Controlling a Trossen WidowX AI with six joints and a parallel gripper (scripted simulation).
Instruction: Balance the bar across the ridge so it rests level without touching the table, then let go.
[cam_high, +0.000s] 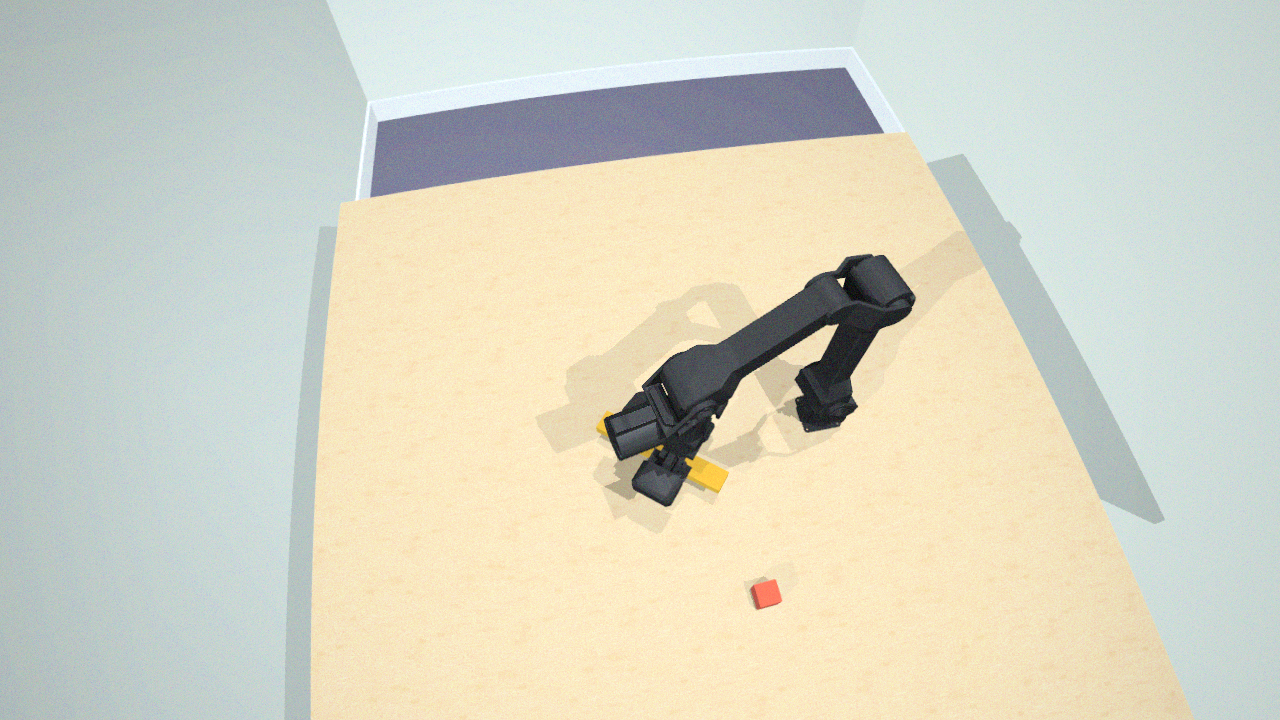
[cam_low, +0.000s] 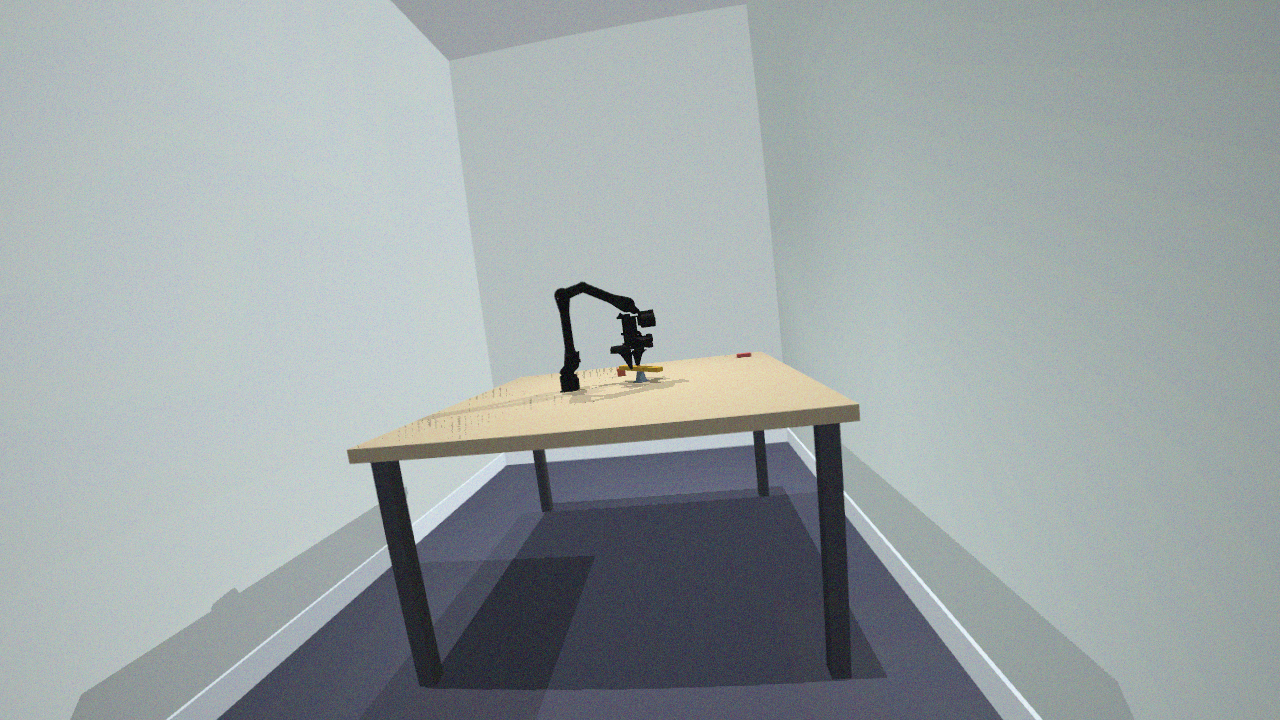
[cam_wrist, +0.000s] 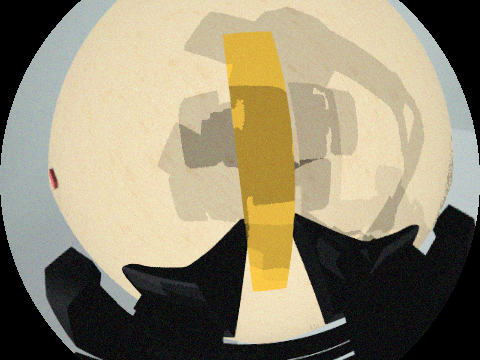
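Yellow bar (cam_wrist: 263, 160): flat, long, rectangular, plain-faced, its middle in shadow. The gripper (cam_wrist: 270, 254) has its jaws clamped on the bar's sides. Exterior view: bar (cam_low: 640, 368) lies roughly level on a small blue ridge (cam_low: 640, 377), above the wooden table (cam_low: 716, 394). Red cube (cam_high: 765, 592) sits well apart.

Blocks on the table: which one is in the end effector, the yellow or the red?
The long yellow bar. The end effector is shut on it near the arm, while the small red cube sits alone, apart, toward the table's edge.
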